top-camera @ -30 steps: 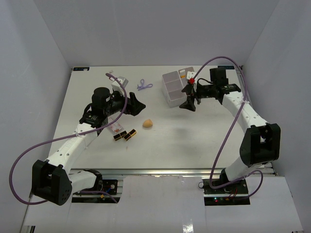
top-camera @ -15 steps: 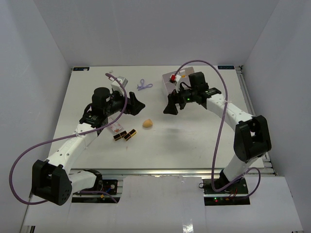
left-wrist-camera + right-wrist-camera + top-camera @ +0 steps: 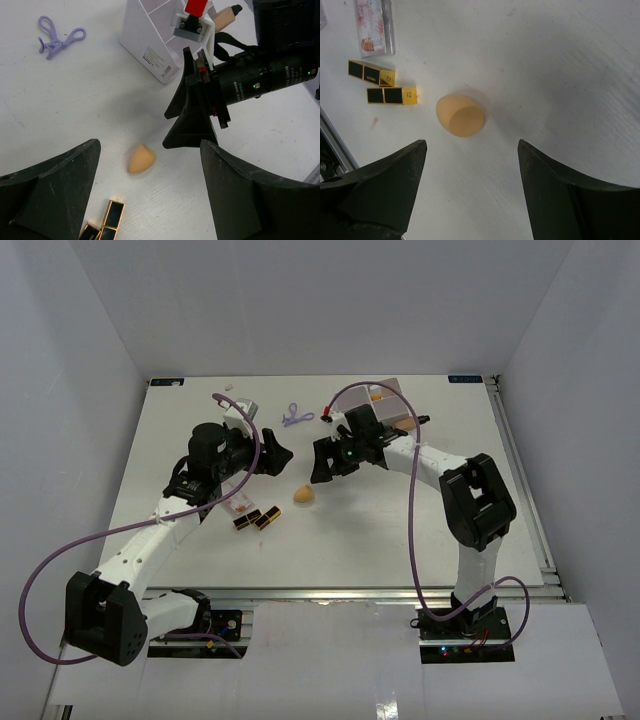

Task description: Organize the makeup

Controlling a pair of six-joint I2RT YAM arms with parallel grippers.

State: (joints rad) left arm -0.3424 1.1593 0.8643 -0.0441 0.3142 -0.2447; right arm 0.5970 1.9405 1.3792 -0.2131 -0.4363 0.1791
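While it hangs above peach sponge [image 3: 460,116], right end effector [image 3: 471,143] spread, touching nothing | left end effector [image 3: 150,144] spread, empty

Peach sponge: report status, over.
Left gripper open, empty. Right gripper open above the peach sponge, not touching. Sponge lying loose on the table. Black-gold lipsticks beside it, apart, not blocking.
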